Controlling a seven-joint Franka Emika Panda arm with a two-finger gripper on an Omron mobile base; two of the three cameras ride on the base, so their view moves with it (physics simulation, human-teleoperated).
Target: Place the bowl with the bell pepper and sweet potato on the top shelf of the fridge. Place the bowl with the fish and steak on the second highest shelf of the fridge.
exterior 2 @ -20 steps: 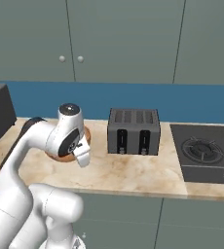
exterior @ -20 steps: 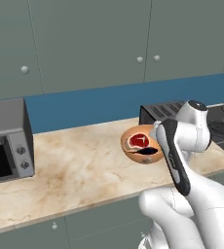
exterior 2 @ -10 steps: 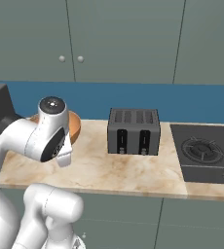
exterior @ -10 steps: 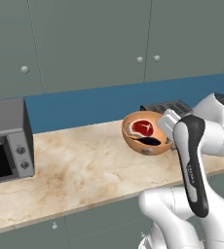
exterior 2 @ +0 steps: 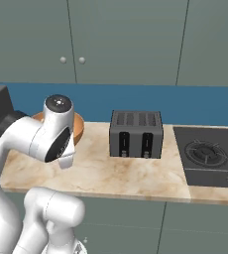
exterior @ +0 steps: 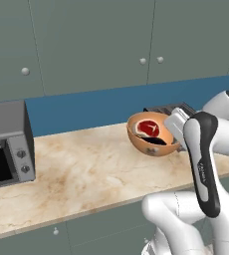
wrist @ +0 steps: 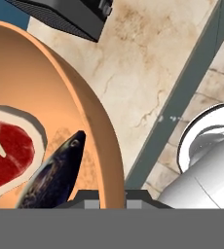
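Right now the gripper [wrist: 113,197] is pinching the rim of an orange bowl [exterior: 154,135], its two dark fingertips closed narrowly on either side of the thin wall; the hand view is looking along that rim. Gripping the edge rather than the body makes sense, since the bowl is far too wide to fit between the fingers.

Inside the bowl a red steak [exterior: 148,127] with a pale fatty border is lying beside a dark, silvery fish [wrist: 53,176], both resting against the lower inner wall. This is the bowl meant for the second highest fridge shelf. The arm is holding it in the air above the marbled worktop [exterior: 81,169], lifted clear of the surface and tipped a little toward the left base camera, so the food is showing. Judging by the one-sided grip, a steeper tilt could let the contents slide out.

Further out, a dark grey toaster [exterior 2: 136,133] is standing on the worktop just behind and beside the raised bowl. A microwave [exterior: 7,142] is sitting at the worktop's left end, and a stovetop [exterior 2: 210,155] is lying to the right of the toaster. Grey-green cupboard doors [exterior: 96,45] are lining the wall above a blue backsplash.
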